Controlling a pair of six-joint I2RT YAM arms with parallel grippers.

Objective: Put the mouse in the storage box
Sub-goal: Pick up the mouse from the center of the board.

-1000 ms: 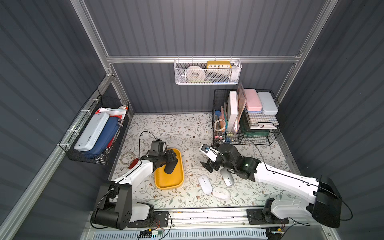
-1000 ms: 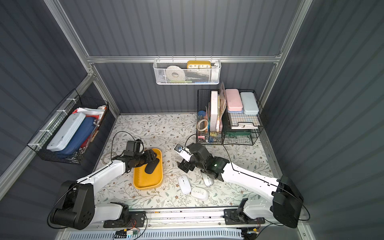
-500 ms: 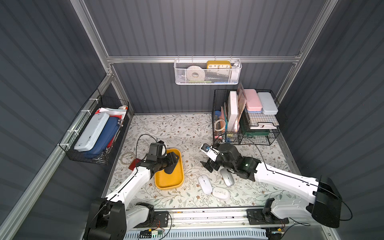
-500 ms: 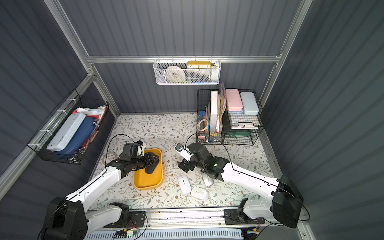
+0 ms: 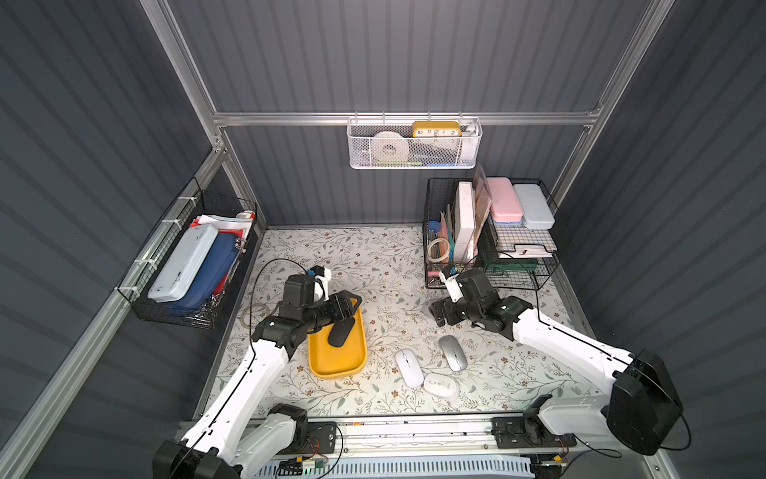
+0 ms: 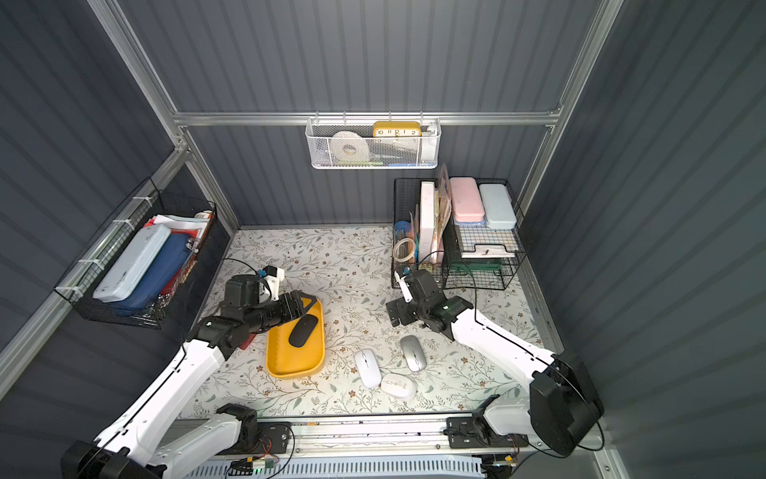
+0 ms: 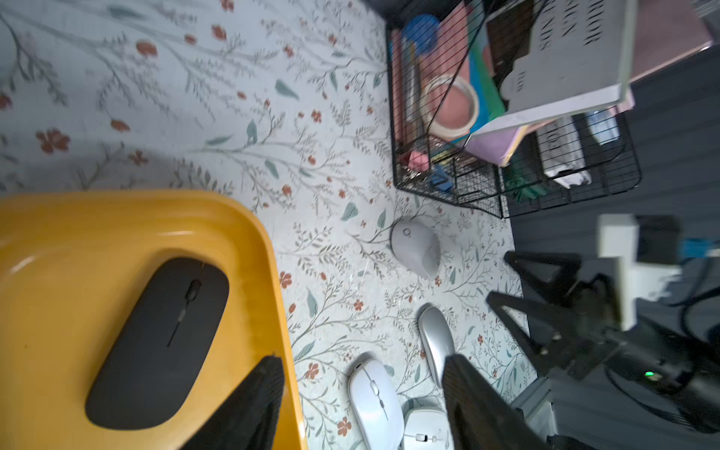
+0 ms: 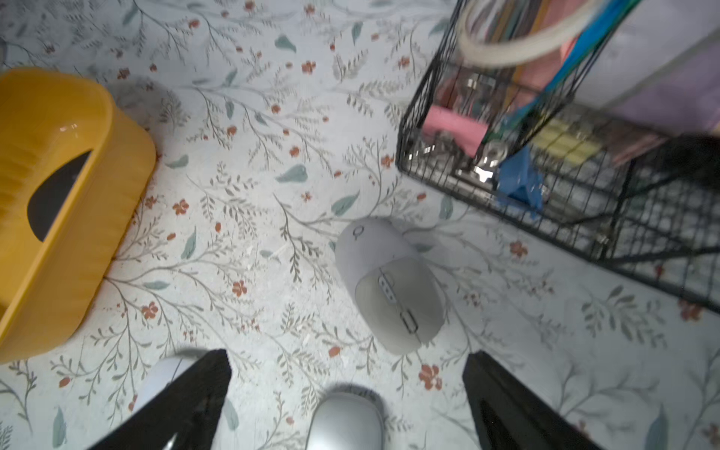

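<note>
Operator: How stands your left gripper [image 7: 360, 358]?
Robot: My left gripper is spread, nothing between its fingers, above the back end of the yellow storage box [image 5: 338, 371]. The black mouse [image 5: 340, 331] lies flat inside that box, apart from my fingers.
Operator: And rightward?
Robot: On the flowered mat [image 5: 373, 257] lie a white mouse [image 5: 408, 367], a small white mouse [image 5: 440, 385] and a silver mouse [image 5: 452, 352], close together. My right gripper [image 8: 346, 358] is spread wide and empty; a grey mouse [image 8: 389, 288] sits on the mat just ahead of it, untouched, near the black wire basket [image 8: 584, 218].
</note>
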